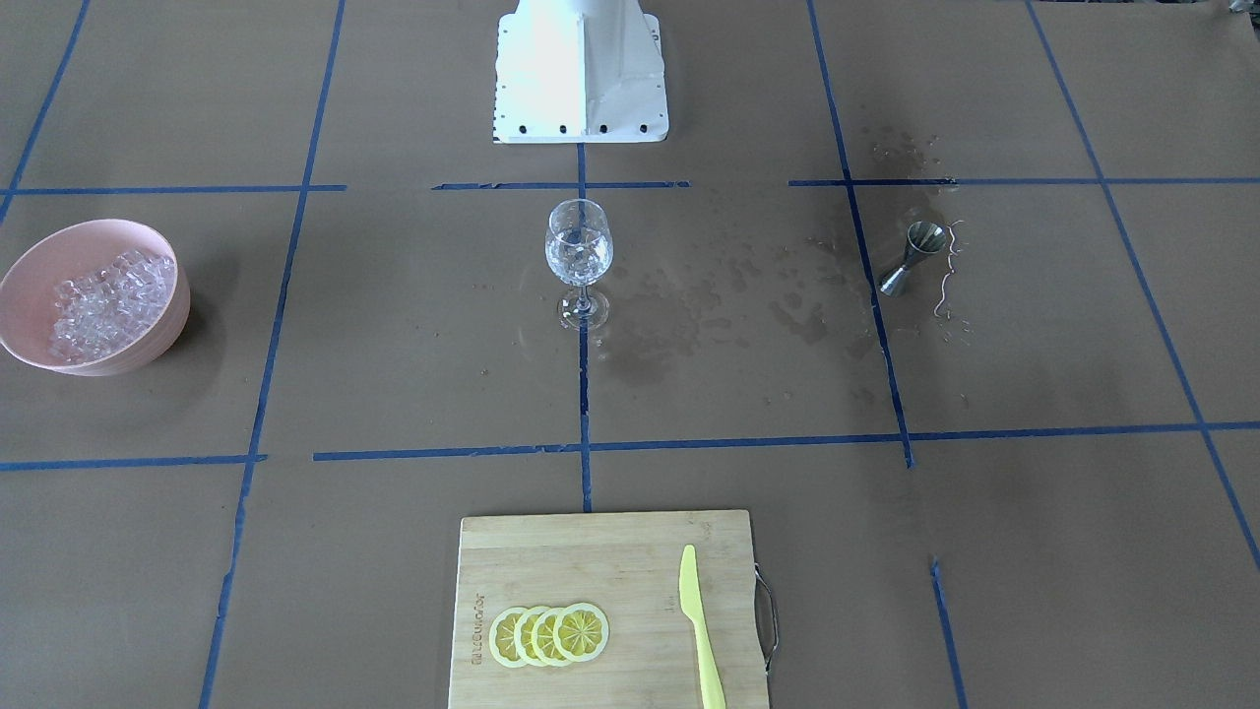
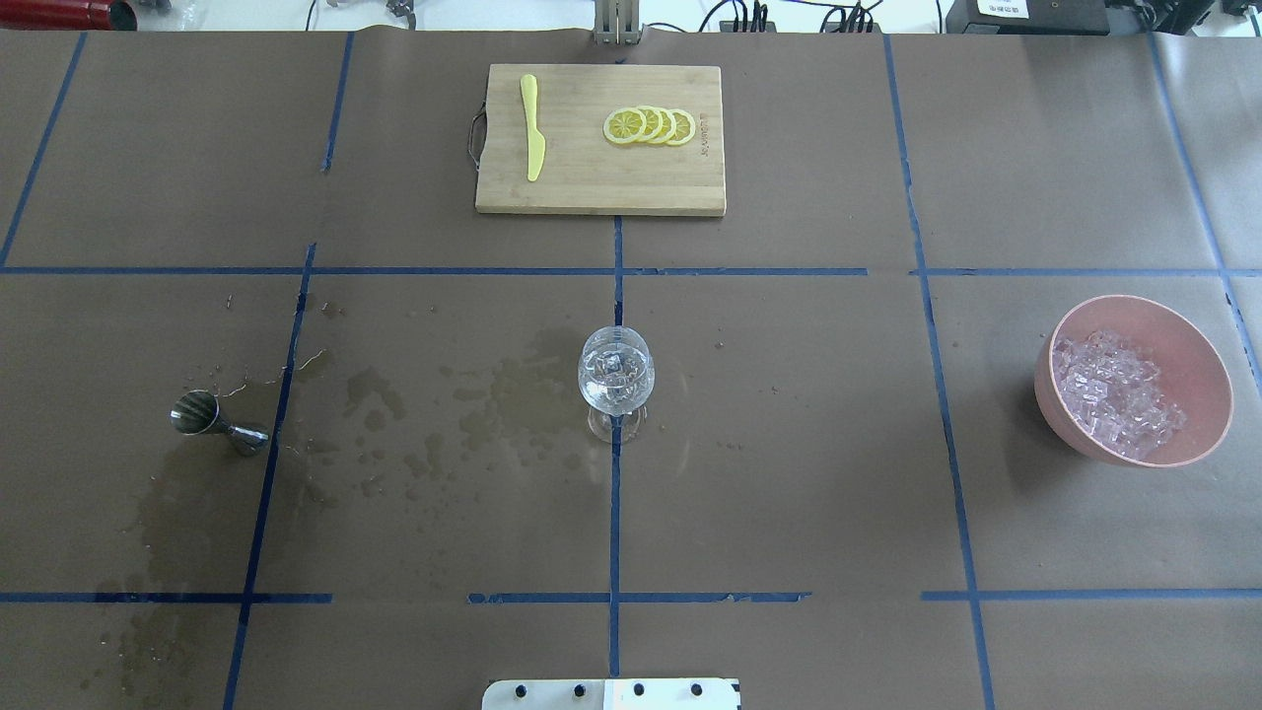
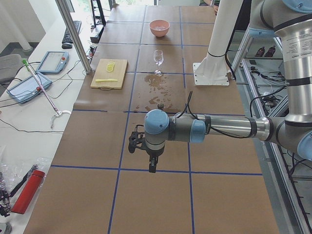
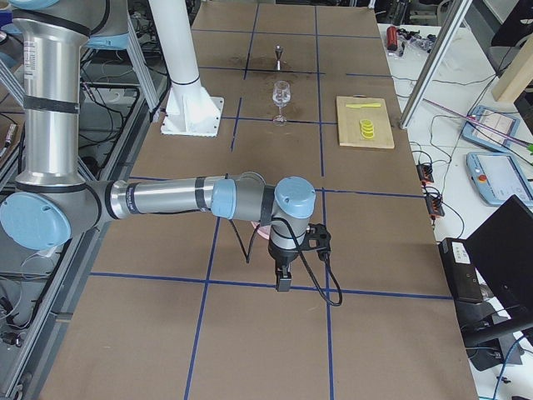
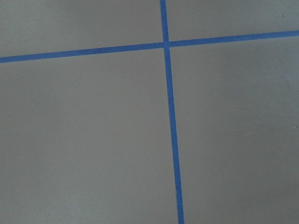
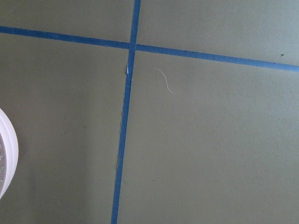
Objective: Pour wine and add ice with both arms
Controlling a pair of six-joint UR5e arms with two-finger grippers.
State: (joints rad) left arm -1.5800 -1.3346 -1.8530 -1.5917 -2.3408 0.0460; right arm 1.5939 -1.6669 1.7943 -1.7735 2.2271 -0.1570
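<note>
A clear wine glass [image 1: 579, 258] [image 2: 616, 380] stands upright at the table's centre with ice cubes in its bowl; I cannot tell whether it holds liquid, and no wine shows. More ice [image 2: 1114, 394] fills a pink bowl [image 1: 148, 340] [image 2: 1208, 345] on the robot's right. My left gripper [image 3: 152, 168] shows only in the exterior left view and hangs over bare paper beyond the jigger; I cannot tell its state. My right gripper [image 4: 283, 283] shows only in the exterior right view, near the bowl's end of the table; I cannot tell its state either.
A steel jigger [image 1: 913, 258] [image 2: 217, 422] stands on the robot's left among wet stains [image 2: 394, 414]. On the far side a wooden board [image 2: 592, 187] carries lemon slices [image 2: 651, 125] and a yellow knife [image 2: 532, 128]. A pale curved rim [image 6: 7, 158] edges the right wrist view.
</note>
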